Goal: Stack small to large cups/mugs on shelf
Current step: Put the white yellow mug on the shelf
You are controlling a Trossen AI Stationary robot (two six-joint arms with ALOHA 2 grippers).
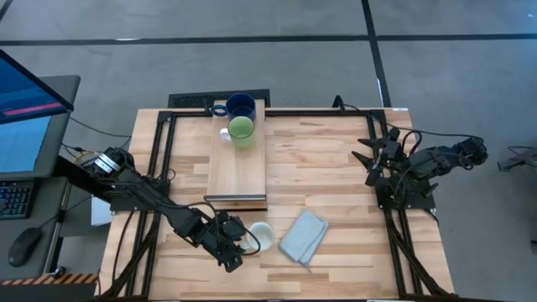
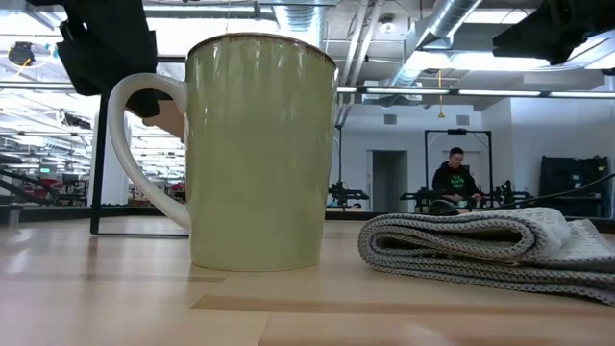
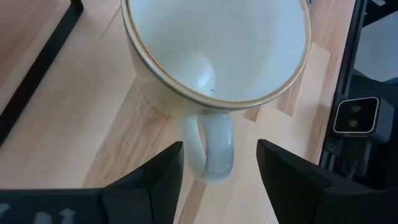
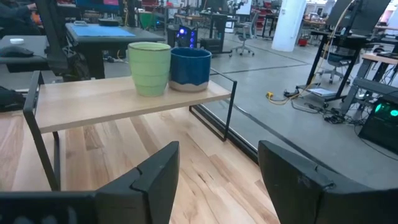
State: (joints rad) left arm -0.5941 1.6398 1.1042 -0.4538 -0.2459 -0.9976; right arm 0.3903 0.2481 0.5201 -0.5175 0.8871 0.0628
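white mug (image 3: 214,50), handle between left claw (image 3: 219,168) fingers

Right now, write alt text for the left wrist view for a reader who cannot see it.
A white mug stands upright on the wooden table, seen from above with its empty inside showing. Its handle points into the gap of the open left tool, whose two dark fingers flank the handle without touching it.

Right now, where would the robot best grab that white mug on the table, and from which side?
Probably by the handle. The white mug stands upright, its handle pointing at the left gripper, whose open fingers already straddle the loop. Coming straight in from that side, it could close on the handle; the body looks too wide for the fingers.
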